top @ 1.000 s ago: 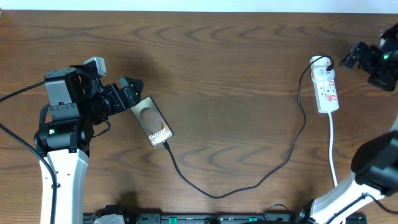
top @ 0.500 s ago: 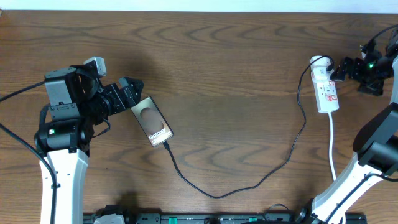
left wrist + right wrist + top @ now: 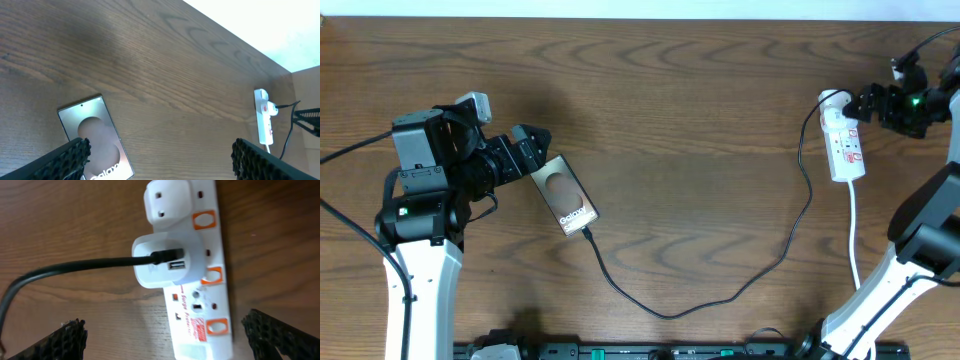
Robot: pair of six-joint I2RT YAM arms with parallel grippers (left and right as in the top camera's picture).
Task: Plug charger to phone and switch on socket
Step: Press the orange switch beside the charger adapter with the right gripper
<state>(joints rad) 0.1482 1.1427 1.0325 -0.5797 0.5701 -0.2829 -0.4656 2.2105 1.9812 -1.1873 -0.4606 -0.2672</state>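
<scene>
The phone (image 3: 566, 197) lies flat left of centre, its "Galaxy" face up; it also shows in the left wrist view (image 3: 95, 137). The black charger cable (image 3: 720, 295) runs from the phone's lower end in a long loop to a white adapter in the socket (image 3: 844, 140), a white power strip at the far right. In the right wrist view the strip (image 3: 195, 275) carries orange switches, and the cable (image 3: 75, 270) enters the adapter. My left gripper (image 3: 528, 145) is open, just up-left of the phone. My right gripper (image 3: 872, 103) is open, beside the strip's top right.
The strip's white cord (image 3: 853, 235) runs down toward the front edge by the right arm's base (image 3: 880, 310). The left arm's base (image 3: 420, 260) stands at the front left. The strip also shows far off in the left wrist view (image 3: 263, 117).
My right gripper has moved left, from the table's far right edge toward the top of the power strip. The left arm, phone and cable have not moved.
</scene>
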